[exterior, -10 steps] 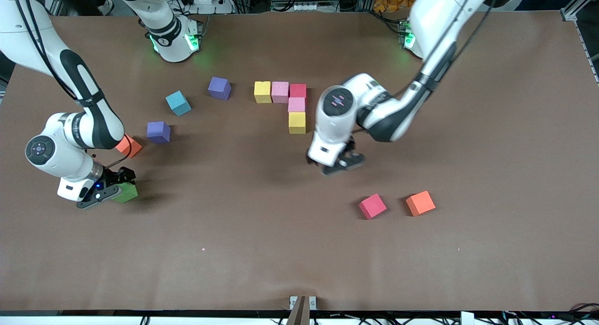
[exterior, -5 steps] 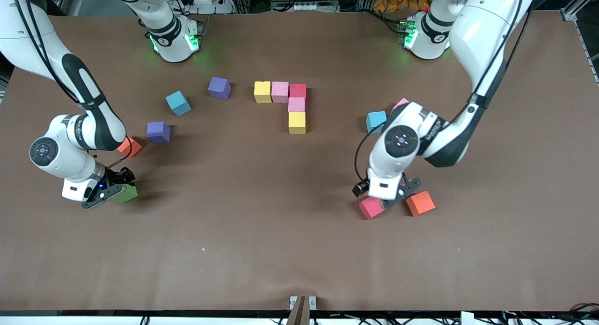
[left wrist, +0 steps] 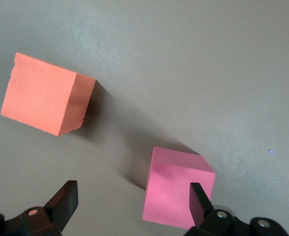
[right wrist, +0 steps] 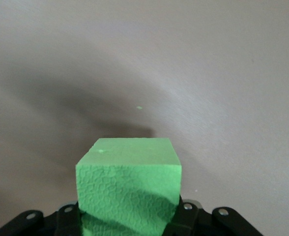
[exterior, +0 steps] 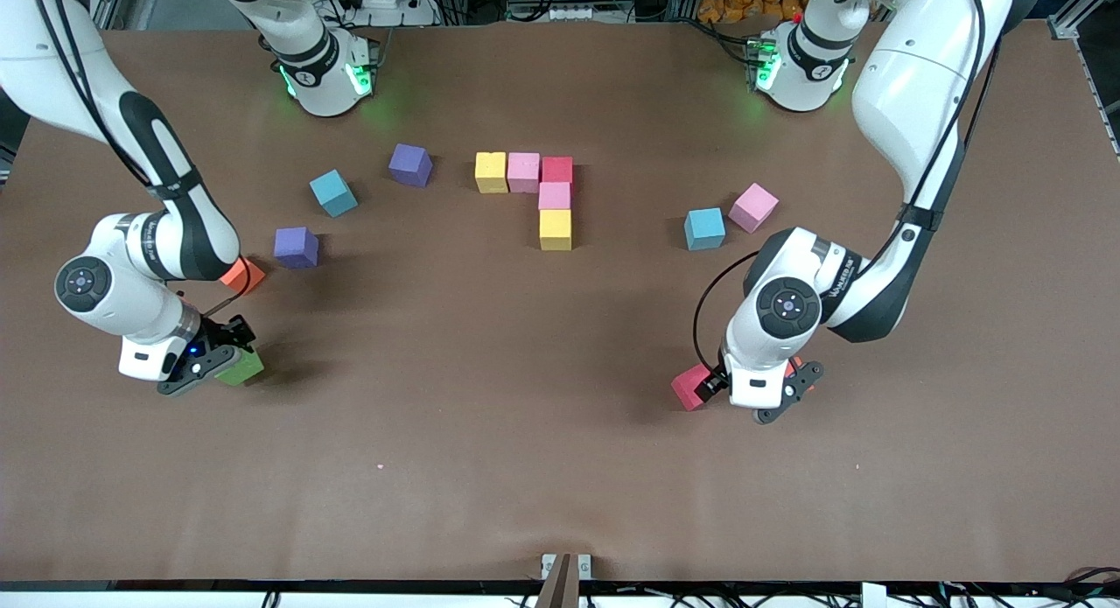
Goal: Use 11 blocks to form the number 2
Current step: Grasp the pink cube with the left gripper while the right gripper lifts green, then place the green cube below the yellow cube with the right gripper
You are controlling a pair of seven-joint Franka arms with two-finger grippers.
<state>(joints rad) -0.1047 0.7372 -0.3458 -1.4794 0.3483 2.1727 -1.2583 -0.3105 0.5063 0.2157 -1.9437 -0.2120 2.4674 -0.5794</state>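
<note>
The left pincer (exterior: 774,398) hung low over the surface, fingers spread; the right pincer (exterior: 214,360) was clamped closed.

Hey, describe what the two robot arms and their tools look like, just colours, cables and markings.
Both arms are glossy white with black joint bands. A round black cap with a small pink light marks each wrist, thin black cables run along the links, and green lights glow at both bases. The left tool and the right tool have black fingers under a white body; a blue light shows on the right one.
</note>
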